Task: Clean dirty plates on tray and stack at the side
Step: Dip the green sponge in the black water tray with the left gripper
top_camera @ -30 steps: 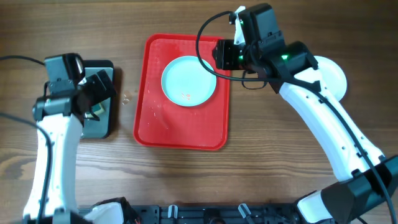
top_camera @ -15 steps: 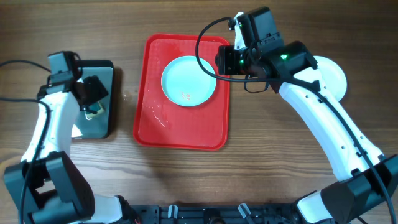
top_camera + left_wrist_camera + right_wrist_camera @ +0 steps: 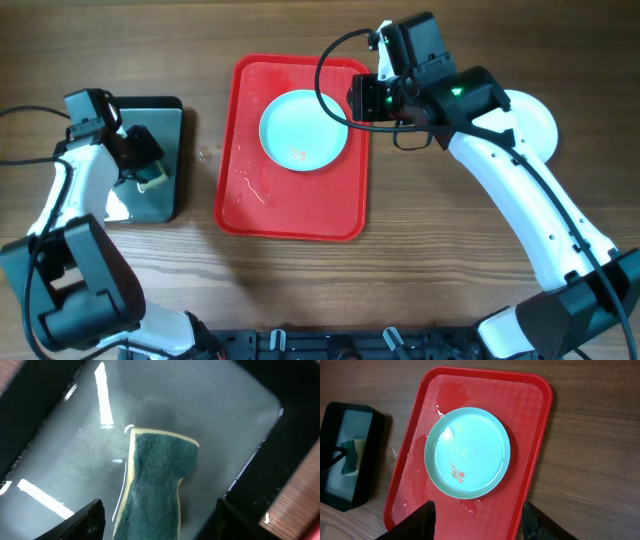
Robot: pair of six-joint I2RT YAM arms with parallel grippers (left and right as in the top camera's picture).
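A pale turquoise plate (image 3: 304, 130) (image 3: 467, 452) with a small orange-red smear lies in the upper half of the red tray (image 3: 295, 205) (image 3: 532, 425). My right gripper (image 3: 363, 98) (image 3: 477, 522) hovers open above the tray's upper right corner, with nothing between its fingers. A whiter plate (image 3: 540, 125) lies on the table at the right, partly hidden by my right arm. My left gripper (image 3: 143, 160) (image 3: 160, 525) is low over the black tray (image 3: 165, 110) (image 3: 45, 390). Its open jaws stand either side of a green and yellow sponge (image 3: 157, 480), with a gap on each side.
Water drops and streaks lie on the red tray's left half (image 3: 245, 185). The black tray's base (image 3: 210, 415) is wet and shiny. Cables trail from both arms. Bare wooden table (image 3: 430, 260) lies in front of and around both trays.
My left gripper has dropped closer over the sponge in the black tray and its jaws have narrowed. The right arm and the plates have hardly moved.
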